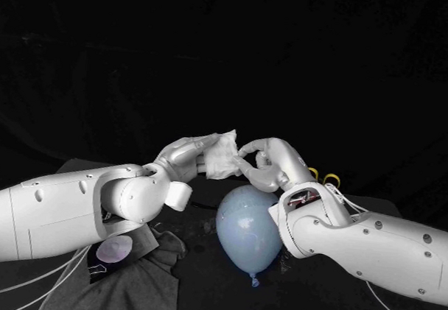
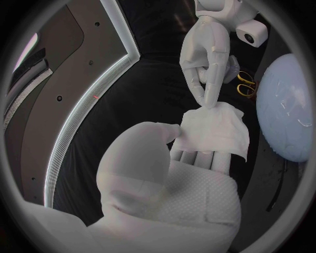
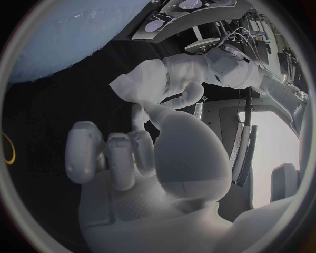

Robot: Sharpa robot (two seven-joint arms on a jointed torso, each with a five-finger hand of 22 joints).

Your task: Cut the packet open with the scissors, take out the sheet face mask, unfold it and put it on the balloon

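A white folded sheet mask (image 1: 221,157) hangs in the air above the far end of the pale blue balloon (image 1: 247,230), which lies on the table with its knot toward me. My left hand (image 1: 184,156) holds the mask (image 2: 214,129) against its fingers with the thumb. My right hand (image 1: 267,159) reaches in from the other side. Its fingertips (image 2: 207,100) pinch the mask's right edge. In the right wrist view the right hand (image 3: 131,158) points at the left hand (image 3: 187,79) and the mask (image 3: 135,87). Yellow-handled scissors (image 1: 323,177) lie behind my right arm.
The cut packet (image 1: 113,251) lies on a dark crumpled cloth (image 1: 143,280) at the near left, under my left arm. The balloon (image 2: 286,110) sits close below both hands. The scissors (image 2: 245,84) lie on the black table beyond it.
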